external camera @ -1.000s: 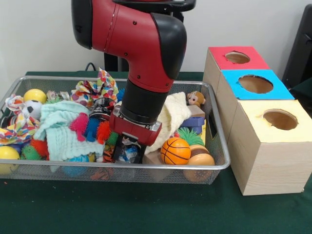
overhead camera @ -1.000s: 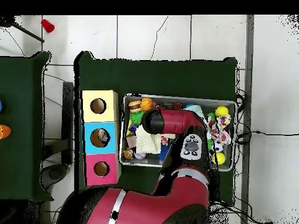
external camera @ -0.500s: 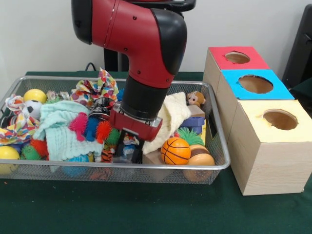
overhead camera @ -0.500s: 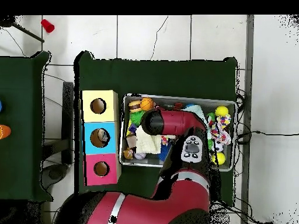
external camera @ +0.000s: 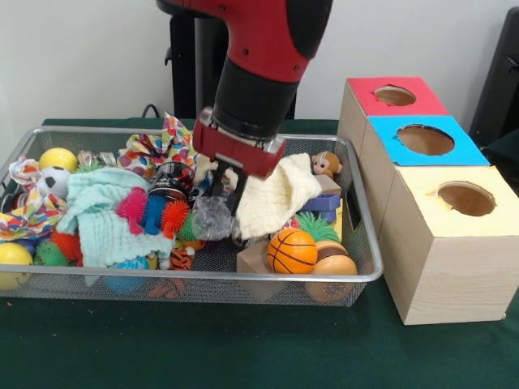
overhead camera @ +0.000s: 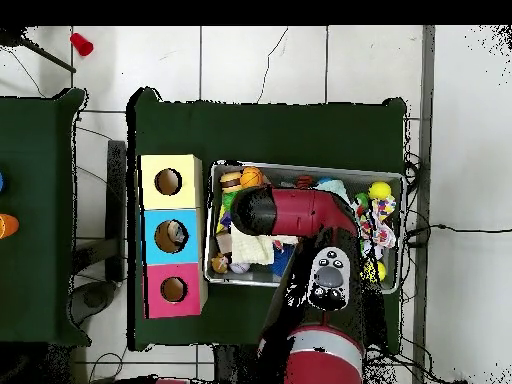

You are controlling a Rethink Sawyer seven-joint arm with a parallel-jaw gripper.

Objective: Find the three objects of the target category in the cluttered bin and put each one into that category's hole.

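The end effector [external camera: 220,188] hangs over the middle of the wire bin [external camera: 361,243], its dark fingers pinching a crumpled clear plastic bottle [external camera: 212,215] at the upper end. The bottle hangs with its long axis close to upright, its lower end pointing down toward the bin floor and lifted clear of the mesh, just beside the spiky toys [external camera: 152,212] on the mint cloth [external camera: 101,223]. Any label on the bottle is too small to read, and no writing can be made out anywhere else.

A cream cloth [external camera: 277,197] lies draped just to the right of the bottle, touching or nearly touching the end effector's side. In front of it sit a small basketball [external camera: 291,250] and a wooden burger toy [external camera: 332,265], near the bin's front right corner. A yellow ball [external camera: 58,159] and a soccer-pattern ball [external camera: 53,180] lie at the far left end.

On the green desk [external camera: 243,348] right of the bin stand three joined wooden boxes, each with a round hole on top: the red box [external camera: 393,96], the blue box [external camera: 424,139] and the yellow box [external camera: 464,199].

In the overhead view the arm [overhead camera: 290,212] covers the bin's centre, hiding the bottle.
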